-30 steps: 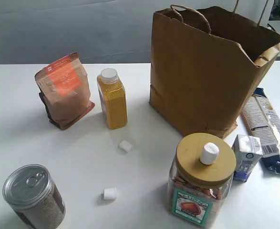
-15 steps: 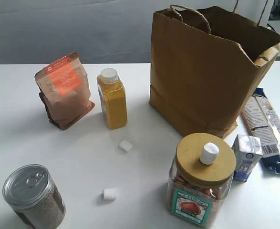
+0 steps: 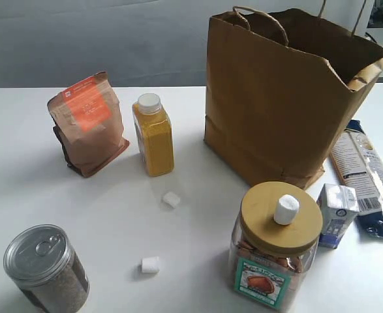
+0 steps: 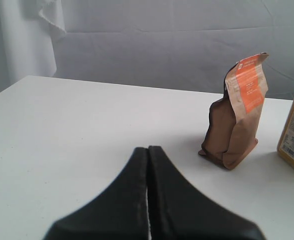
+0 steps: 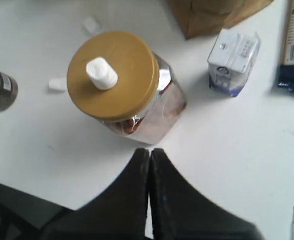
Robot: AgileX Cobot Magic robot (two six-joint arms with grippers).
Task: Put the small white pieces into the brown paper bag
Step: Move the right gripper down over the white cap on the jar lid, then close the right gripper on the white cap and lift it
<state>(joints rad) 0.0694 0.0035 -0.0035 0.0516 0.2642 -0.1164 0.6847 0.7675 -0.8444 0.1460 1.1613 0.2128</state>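
Three small white pieces show. One lies on the table below the yellow bottle, a second lies nearer the front, and a third stands on the jar's wooden lid. The brown paper bag stands open at the back right. Neither gripper appears in the exterior view. My right gripper is shut and empty, hovering above the table just beside the jar, with the lid piece below it. My left gripper is shut and empty, well above the table, facing the pouch.
A brown pouch with an orange label and a yellow bottle stand at the back left. A metal can sits front left. A small white-and-blue carton and a dark snack packet lie right of the jar.
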